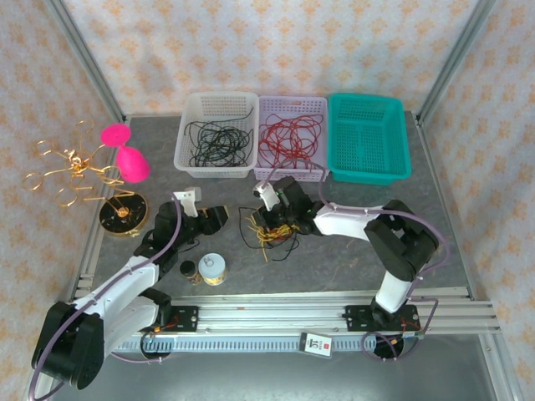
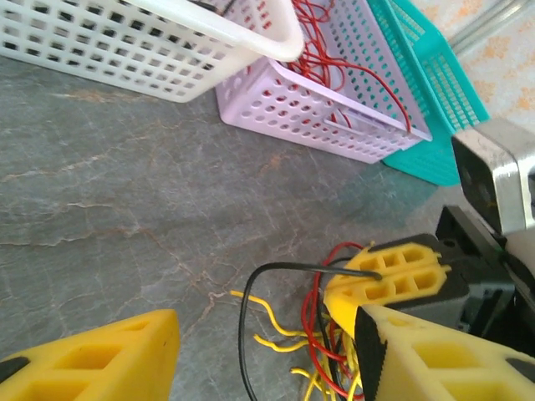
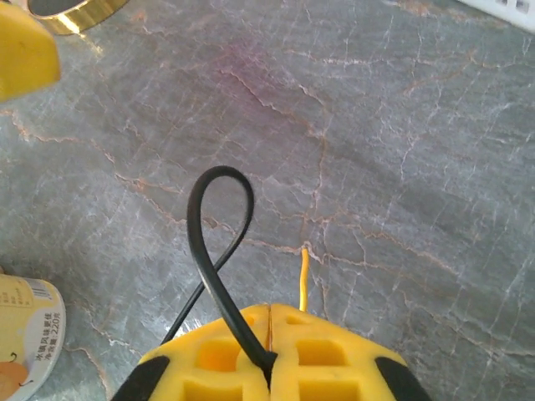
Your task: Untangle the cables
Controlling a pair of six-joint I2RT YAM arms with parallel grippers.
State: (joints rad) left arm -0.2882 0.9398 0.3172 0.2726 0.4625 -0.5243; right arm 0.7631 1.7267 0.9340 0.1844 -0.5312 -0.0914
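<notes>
White basket (image 1: 191, 159): black wires (image 1: 219, 142). Lilac basket (image 1: 288, 173): red wires (image 1: 288, 138). R gripper (image 3: 269, 313) clamped on black cable (image 3: 219, 180) of cables (image 1: 269, 232). L gripper (image 2: 251, 359) spread, nothing gripped.

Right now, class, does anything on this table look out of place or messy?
Yes: the cables lie in a tangled heap on the table, while black wires and red wires sit sorted in baskets.

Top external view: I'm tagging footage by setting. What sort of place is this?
Likely a robot test cell: a grey table framed by metal posts and patterned backdrop, left arm and right arm bolted to a rail, sorting baskets behind.
</notes>
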